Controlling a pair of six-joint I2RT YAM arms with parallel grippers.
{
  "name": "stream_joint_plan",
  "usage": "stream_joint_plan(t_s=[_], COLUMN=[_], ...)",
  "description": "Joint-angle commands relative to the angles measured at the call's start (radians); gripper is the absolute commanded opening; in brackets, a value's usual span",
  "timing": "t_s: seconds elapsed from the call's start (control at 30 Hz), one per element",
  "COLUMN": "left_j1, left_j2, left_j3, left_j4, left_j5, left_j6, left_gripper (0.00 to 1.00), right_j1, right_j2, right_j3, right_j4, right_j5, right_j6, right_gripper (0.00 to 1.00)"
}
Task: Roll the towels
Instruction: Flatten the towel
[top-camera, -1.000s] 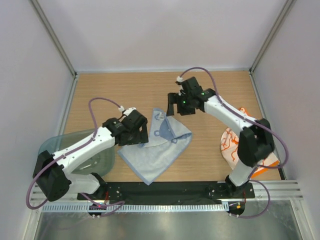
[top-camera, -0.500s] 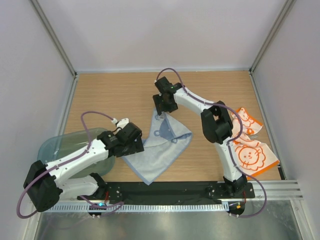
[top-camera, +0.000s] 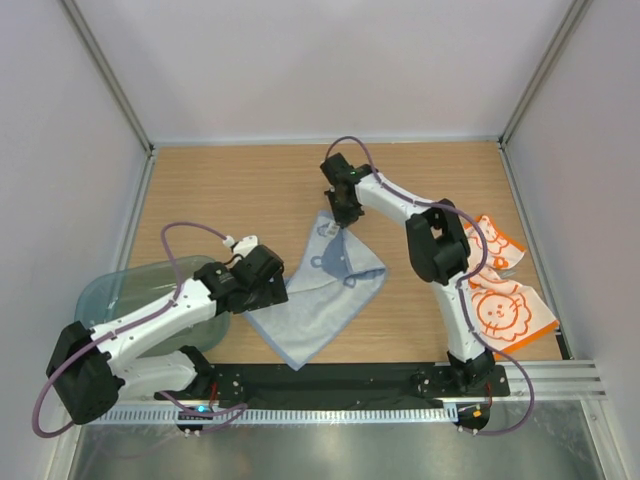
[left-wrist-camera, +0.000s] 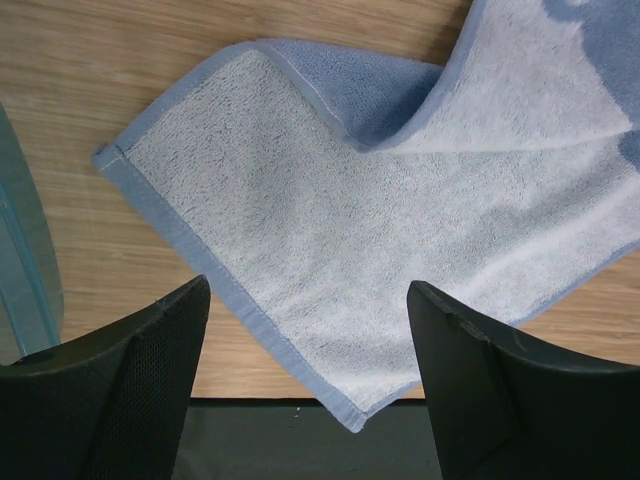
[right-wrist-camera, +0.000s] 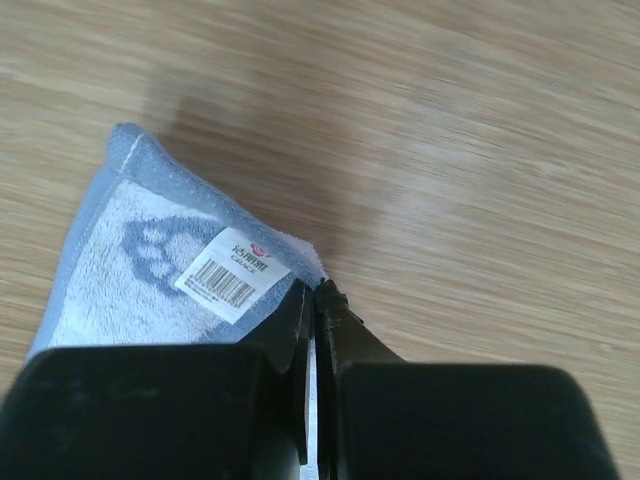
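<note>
Right gripper (right-wrist-camera: 318, 300) tight on pale blue towel (top-camera: 320, 290) corner, arm outstretched.

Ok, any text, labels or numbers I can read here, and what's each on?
On the blue towel, a barcode sticker: two short printed lines above the bars, too blurred to read.
On the orange and white towels: cartoon prints only, no words legible.
No other text visible.

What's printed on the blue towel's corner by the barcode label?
A darker blue paw print on the towel, clearest in right wrist view.
</note>
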Motion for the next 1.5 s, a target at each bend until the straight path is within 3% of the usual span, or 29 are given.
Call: stream_joint_plan(t_s=[0.0,0.17,0.2,0.23,0.27,0.3,0.33,0.4,0.6,0.77,0.9,1.3,1.47], left_j1=[-0.002,-0.004,-0.004,-0.005,-0.005,-0.007,-0.011,-0.017,-0.047,-0.073,-0.080,-0.080,-0.079], left_j2=[-0.010,0.026,0.044,0.053,0.065,0.075,0.096,0.115,0.188,0.273,0.294,0.141,0.083], left_j3=[0.008,0.034,0.037,0.046,0.052,0.058,0.066,0.084,0.110,0.172,0.192,0.092,0.055], left_j4=[0.017,0.027,0.034,0.041,0.044,0.046,0.047,0.047,0.084,0.103,0.109,0.081,0.064], left_j5=[-0.034,-0.032,-0.029,-0.028,-0.026,-0.026,-0.026,-0.029,-0.026,-0.016,0.009,-0.023,-0.039], left_j6=[0.004,0.012,0.014,0.017,0.018,0.020,0.023,0.026,0.018,0.023,0.037,0.052,0.040], left_gripper=[0.80,0.80,0.80,0.80,0.80,0.80,0.80,0.80,0.80,0.79,0.79,0.80,0.80], right_j1=[-0.159,-0.371,-0.417,-0.431,-0.437,-0.440,-0.437,-0.437,-0.401,-0.368,-0.365,-0.306,-0.304], right_j2=[-0.150,-0.228,-0.242,-0.271,-0.283,-0.297,-0.334,-0.375,-0.584,-0.596,-0.517,-0.311,-0.277], right_j3=[-0.064,-0.216,-0.245,-0.299,-0.323,-0.343,-0.380,-0.417,-0.531,-0.532,-0.517,-0.470,-0.446], right_j4=[0.049,0.069,0.070,0.073,0.080,0.075,0.070,0.064,0.077,0.096,0.113,0.136,0.129], right_j5=[-0.082,-0.149,-0.144,-0.144,-0.144,-0.109,-0.091,-0.028,-0.006,-0.007,-0.018,0.012,0.048], right_j6=[0.025,0.061,0.074,0.079,0.078,0.075,0.069,0.070,0.084,0.102,0.108,0.111,0.111], right_gripper=[0.01,0.01,0.05,0.18,0.36,0.68,0.75,0.82,0.89,0.84,0.61,0.56,0.45])
